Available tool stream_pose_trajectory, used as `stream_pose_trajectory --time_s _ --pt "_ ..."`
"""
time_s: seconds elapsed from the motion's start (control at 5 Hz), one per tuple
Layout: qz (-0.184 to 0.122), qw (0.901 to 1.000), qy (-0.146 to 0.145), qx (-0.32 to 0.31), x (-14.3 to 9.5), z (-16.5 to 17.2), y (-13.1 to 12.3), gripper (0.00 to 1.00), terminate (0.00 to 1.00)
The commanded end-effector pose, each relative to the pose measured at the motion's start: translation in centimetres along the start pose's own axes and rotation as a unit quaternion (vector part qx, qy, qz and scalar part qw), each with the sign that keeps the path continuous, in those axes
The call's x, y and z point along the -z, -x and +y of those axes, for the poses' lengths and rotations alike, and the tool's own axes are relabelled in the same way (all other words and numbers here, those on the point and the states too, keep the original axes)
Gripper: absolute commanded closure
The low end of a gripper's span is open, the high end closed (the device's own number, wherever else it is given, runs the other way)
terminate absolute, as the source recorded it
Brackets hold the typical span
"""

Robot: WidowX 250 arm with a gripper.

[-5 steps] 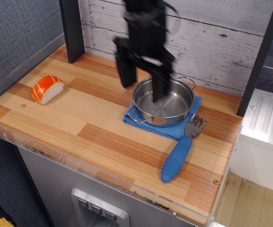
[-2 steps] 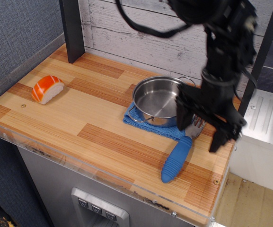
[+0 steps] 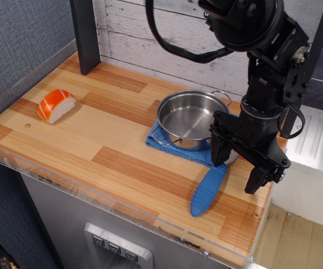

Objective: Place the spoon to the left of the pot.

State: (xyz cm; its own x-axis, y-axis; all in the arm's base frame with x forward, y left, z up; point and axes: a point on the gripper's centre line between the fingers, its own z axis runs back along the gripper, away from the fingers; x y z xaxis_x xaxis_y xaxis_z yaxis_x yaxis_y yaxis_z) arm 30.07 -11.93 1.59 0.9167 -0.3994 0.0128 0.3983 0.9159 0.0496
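The spoon (image 3: 207,191) lies on the table at the front right, its thick blue ribbed handle pointing to the front edge; its grey tined head is mostly hidden behind my gripper. The shiny steel pot (image 3: 192,119) stands on a blue cloth (image 3: 178,147) just behind the spoon. My gripper (image 3: 238,165) is open, fingers pointing down, straddling the spoon's head end to the right of the pot. One finger (image 3: 219,149) is at the cloth's edge, the other (image 3: 257,174) is near the table's right side. It holds nothing.
An orange-and-white sushi piece (image 3: 55,105) lies at the left. A dark post (image 3: 85,35) stands at the back left. A plank wall runs behind. The table's front edge has a clear plastic lip (image 3: 94,193). A white unit (image 3: 315,145) is to the right.
The arm swung from above the pot's left side over to the right, then lowered and shifted slightly left onto the spoon's head. Spoon, pot and sushi have not moved.
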Motion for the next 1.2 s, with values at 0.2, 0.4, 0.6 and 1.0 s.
stream_pose_trajectory --time_s 0.2,0.4,0.6,1.0 --pt "0.018 0.9998 0.001 0.011 0.3 0.3 2.9 0.0 0.0" --pt "0.023 0.9995 0.004 0.019 0.6 0.0 3.3 0.0 0.0" --pt "0.025 0.9994 0.006 0.025 0.4 0.1 3.1 1.0 0.0" --pt "-0.01 0.9988 -0.01 0.046 -5.1 3.0 2.3 1.0 0.0"
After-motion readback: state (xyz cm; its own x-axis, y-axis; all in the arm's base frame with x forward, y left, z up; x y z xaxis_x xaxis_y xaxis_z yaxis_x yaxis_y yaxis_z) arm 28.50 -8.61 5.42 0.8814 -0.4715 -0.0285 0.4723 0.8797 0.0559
